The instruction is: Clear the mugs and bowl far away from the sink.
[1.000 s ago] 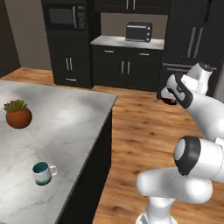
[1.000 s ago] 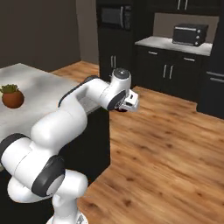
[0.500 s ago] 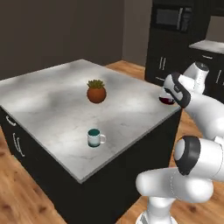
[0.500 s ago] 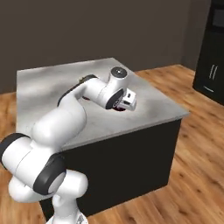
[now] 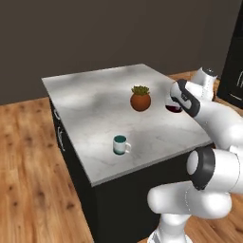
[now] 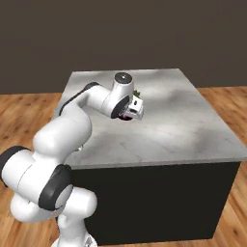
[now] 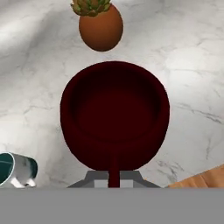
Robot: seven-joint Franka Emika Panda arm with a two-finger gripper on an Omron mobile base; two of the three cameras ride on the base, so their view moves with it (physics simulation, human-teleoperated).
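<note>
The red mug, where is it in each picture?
Left base view: the red mug is at the right, held over the counter, just right of the plant pot.
Right base view: a dark sliver of it under the hand, near the middle.
Hand view: middle, big, pot above it.
Shared landmark: the plant pot.

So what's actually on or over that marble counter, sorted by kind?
Mugs: 2, a teal mug standing on the counter and a dark red mug held in the gripper
Potted plants: 1, a small plant in a round brown pot
Total: 3
</note>
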